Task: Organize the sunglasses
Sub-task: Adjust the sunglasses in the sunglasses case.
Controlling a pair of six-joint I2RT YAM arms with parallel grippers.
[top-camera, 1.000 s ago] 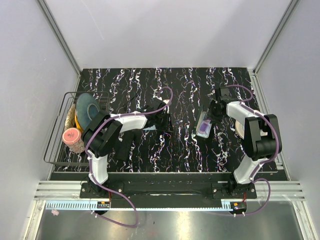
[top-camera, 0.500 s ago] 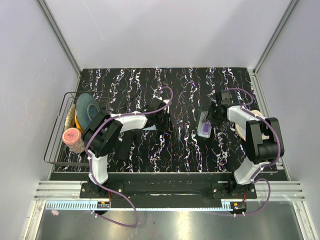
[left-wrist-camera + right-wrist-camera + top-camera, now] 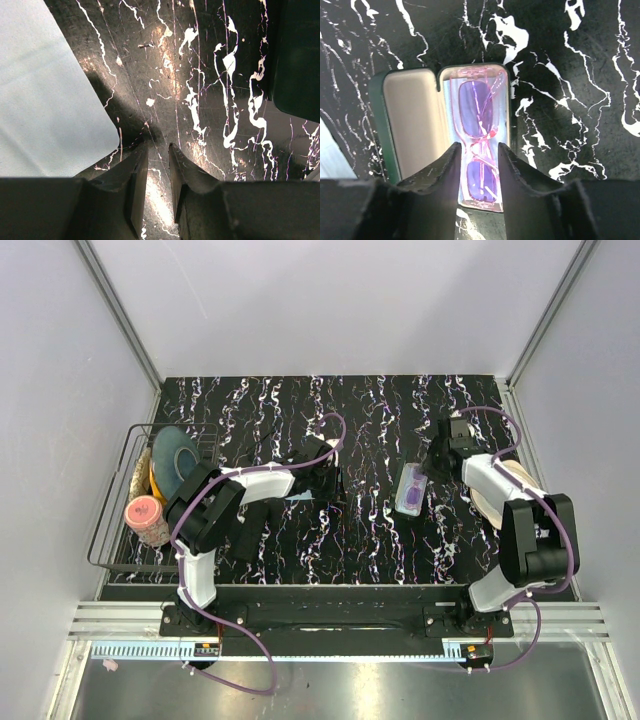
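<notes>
The sunglasses (image 3: 479, 117), with pink frames and purple lenses, lie folded in the right half of an open glasses case (image 3: 505, 135). Its beige-lined lid (image 3: 412, 125) lies flat to the left. In the top view the case (image 3: 409, 487) sits right of the table's centre. My right gripper (image 3: 479, 150) hovers above the near end of the sunglasses, jaws apart and empty; in the top view it (image 3: 437, 464) is just behind and right of the case. My left gripper (image 3: 157, 150) is low over bare table at centre-left (image 3: 327, 478), with only a narrow gap between its jaws and nothing held.
A pale blue cloth (image 3: 45, 100) lies just left of my left gripper, and a dark object (image 3: 300, 60) lies to its right. A wire rack (image 3: 112, 530) at the left edge holds dishes and a pink cup (image 3: 145, 515). A pale plate (image 3: 500, 490) lies under my right arm.
My right arm has swung out to the right and its gripper has drawn back a little from the case. The case has shifted slightly. The left arm has not moved.
</notes>
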